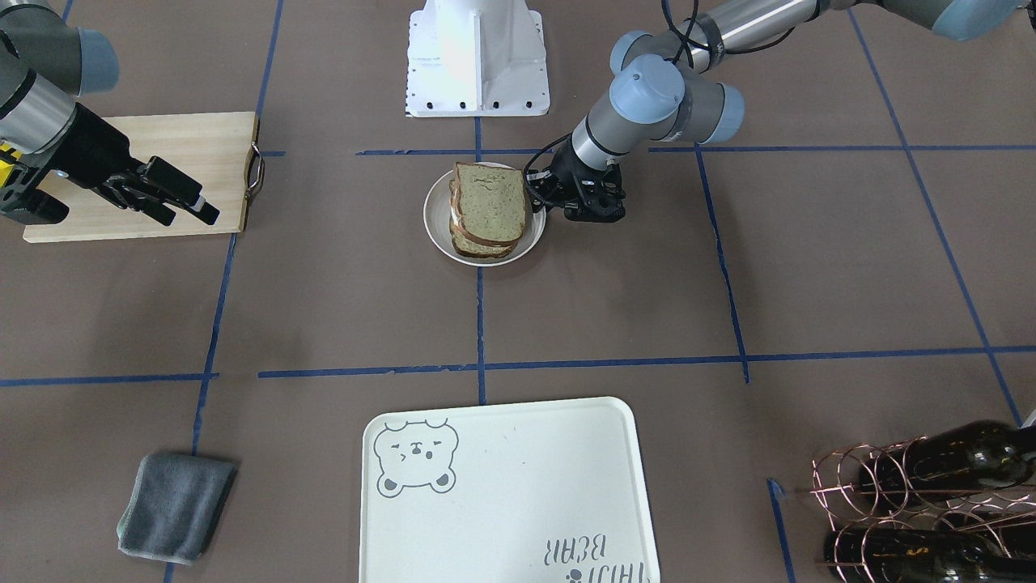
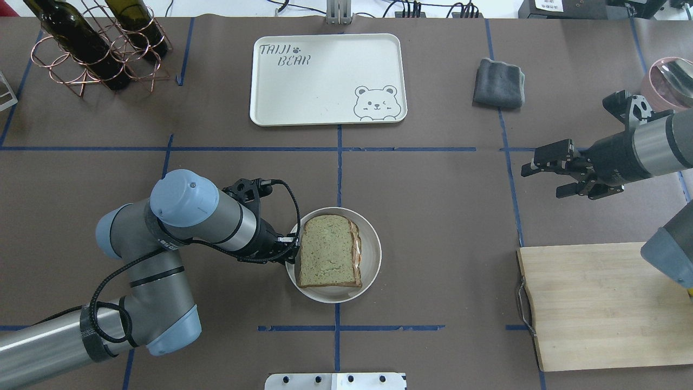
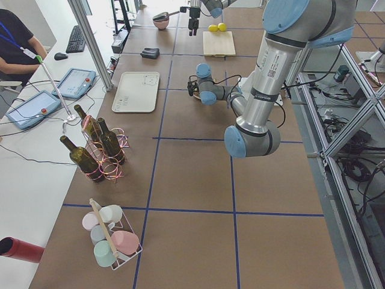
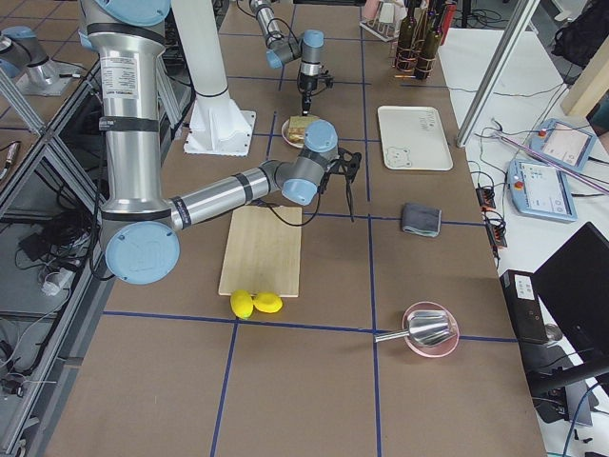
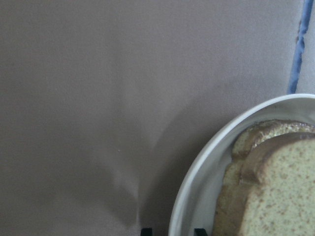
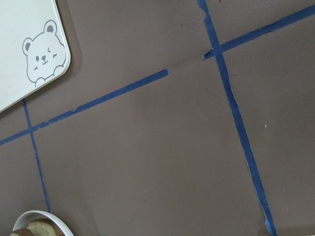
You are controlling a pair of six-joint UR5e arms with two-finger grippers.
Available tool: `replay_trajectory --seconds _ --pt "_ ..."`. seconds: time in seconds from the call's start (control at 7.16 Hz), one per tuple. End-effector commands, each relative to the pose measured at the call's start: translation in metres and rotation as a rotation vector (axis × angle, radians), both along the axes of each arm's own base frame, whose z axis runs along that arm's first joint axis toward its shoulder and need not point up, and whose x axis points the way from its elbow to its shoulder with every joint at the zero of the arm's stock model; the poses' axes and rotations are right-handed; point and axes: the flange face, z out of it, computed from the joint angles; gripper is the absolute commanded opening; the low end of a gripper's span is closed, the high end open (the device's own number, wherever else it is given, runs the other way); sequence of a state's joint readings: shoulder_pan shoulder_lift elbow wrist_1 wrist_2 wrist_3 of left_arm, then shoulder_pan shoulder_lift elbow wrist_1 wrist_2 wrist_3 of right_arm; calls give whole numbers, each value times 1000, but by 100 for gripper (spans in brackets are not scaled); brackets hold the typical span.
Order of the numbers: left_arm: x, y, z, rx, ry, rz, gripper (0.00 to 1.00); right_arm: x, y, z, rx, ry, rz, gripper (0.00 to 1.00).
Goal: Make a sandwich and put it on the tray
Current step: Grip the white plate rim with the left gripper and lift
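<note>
Sandwich point(image 5: 280, 196) on the round plate point(image 5: 189, 196): soft, light, loosely stacked.
Likely safest carried by the plate. The left pincer point(image 2: 289, 245) straddles its rim, grip impossible to tell; the right pincer point(image 2: 541, 182) hangs released; the tray point(image 2: 325, 81) lies well apart.

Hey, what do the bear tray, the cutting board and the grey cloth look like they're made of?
The tray: likely melamine or plastic, matte cream, smooth, with a moulded rim and printed drawing. The cutting board: light wood, possibly bamboo, with visible grain and a metal handle. The cloth: soft grey fabric, perhaps microfibre, folded, with a stitched edge.
</note>
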State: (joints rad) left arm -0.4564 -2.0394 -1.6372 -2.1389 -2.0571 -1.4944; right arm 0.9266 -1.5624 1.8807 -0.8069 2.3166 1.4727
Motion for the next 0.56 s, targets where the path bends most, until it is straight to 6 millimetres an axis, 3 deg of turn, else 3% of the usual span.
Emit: replay_trajectory --seconds 0.0,0.42 --pt "-5 0 -5 -29 7 -18 0 0 1 0 -1 0 -1 100" --pt "-21 3 -33 -345 87 -157 0 -1 0 0 0 1 -1 100"
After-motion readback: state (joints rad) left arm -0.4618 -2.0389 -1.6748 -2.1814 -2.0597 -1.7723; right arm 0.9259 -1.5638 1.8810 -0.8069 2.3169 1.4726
